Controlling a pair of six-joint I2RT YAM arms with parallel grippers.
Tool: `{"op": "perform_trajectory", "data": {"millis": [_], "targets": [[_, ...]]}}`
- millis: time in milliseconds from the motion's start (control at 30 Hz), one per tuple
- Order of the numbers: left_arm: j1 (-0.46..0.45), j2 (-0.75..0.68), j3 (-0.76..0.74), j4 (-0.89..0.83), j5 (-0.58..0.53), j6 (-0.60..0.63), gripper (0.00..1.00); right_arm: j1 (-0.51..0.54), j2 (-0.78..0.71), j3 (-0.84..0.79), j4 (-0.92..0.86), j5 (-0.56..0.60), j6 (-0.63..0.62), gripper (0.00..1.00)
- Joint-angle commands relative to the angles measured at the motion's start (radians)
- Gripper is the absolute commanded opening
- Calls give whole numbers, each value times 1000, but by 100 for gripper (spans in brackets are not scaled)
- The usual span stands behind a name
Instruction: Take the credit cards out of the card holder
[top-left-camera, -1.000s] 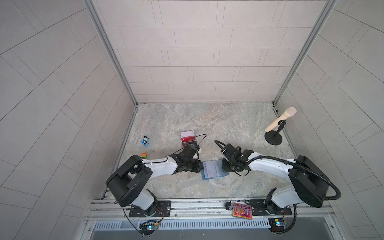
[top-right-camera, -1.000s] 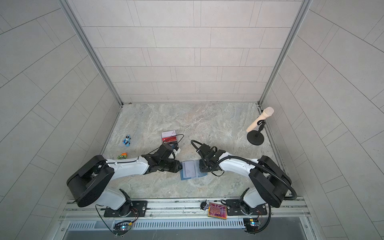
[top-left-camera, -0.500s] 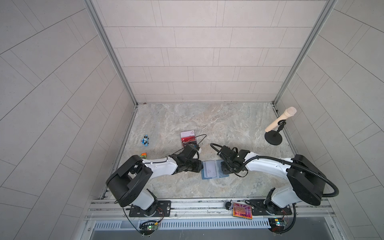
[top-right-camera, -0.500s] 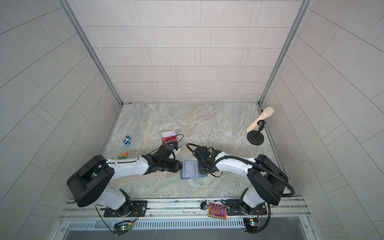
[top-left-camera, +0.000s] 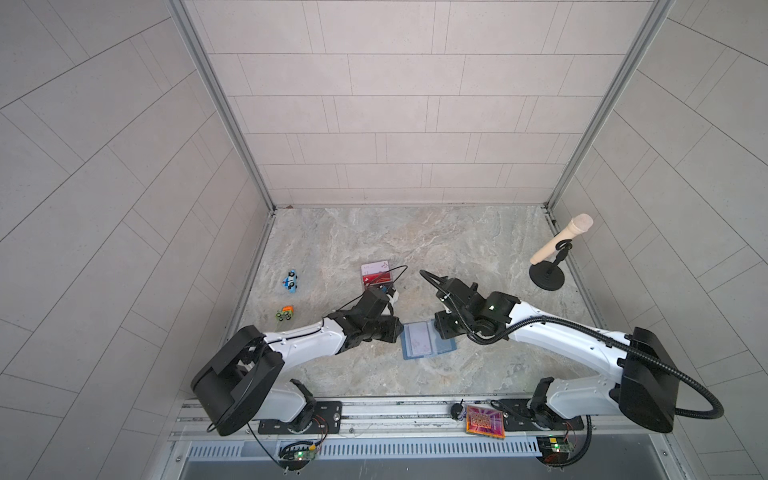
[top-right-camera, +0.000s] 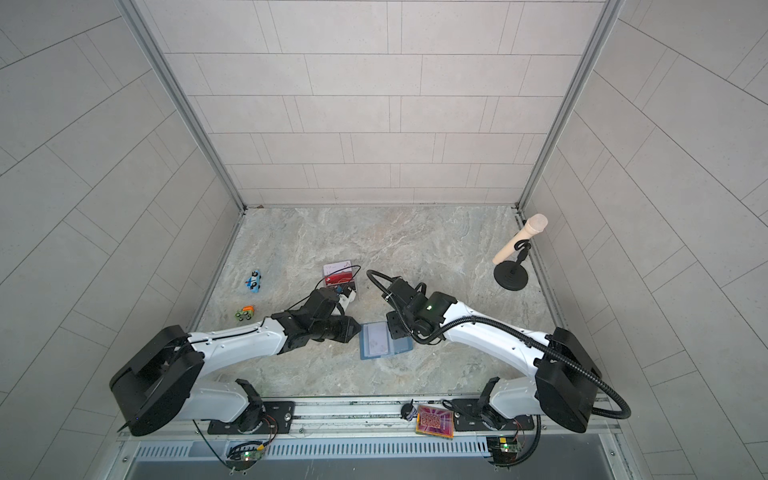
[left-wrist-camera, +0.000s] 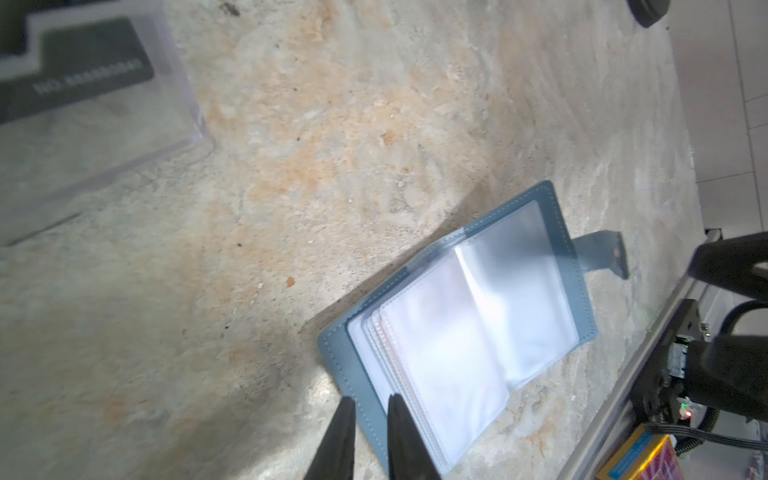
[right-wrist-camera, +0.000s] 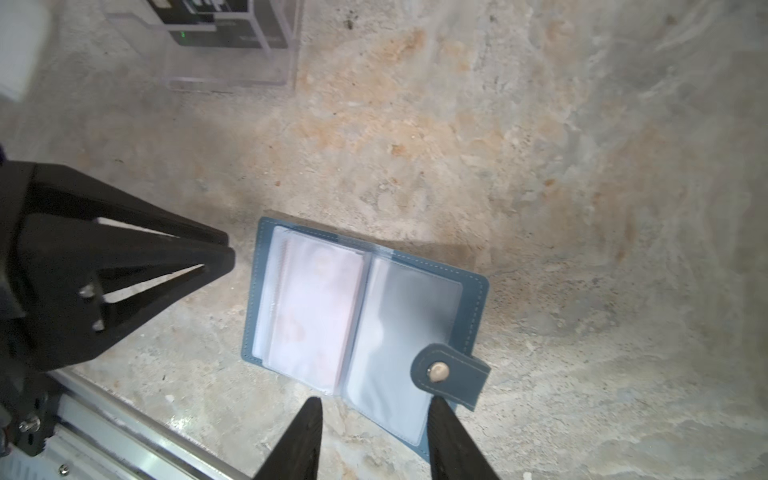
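card holder (right-wrist-camera: 365, 320) open, pale card sleeved | left pincer (left-wrist-camera: 370, 405) nearly closed | right pincer (right-wrist-camera: 374, 409) spread

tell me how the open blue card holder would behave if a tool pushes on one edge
The card holder lies open and flat on the stone table, so it would probably slide or pivot rather than tip. Its clear sleeves fan loosely, so they look floppy and likely to flip over. The snap tab sticks out and might catch.
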Motion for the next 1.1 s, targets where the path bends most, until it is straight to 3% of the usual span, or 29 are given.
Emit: {"op": "perform_trajectory", "data": {"millis": [0,433,1067], "targets": [[-3,8,-32,61,39,-25,16,23,-2,11,34,-52,-10,45],[-1,79,-52,164,69,-64,4,130,193,65,108,32,-8,54],[44,140,-126,264,116,-103,2,208,344,36,168,202,39,55]]}}
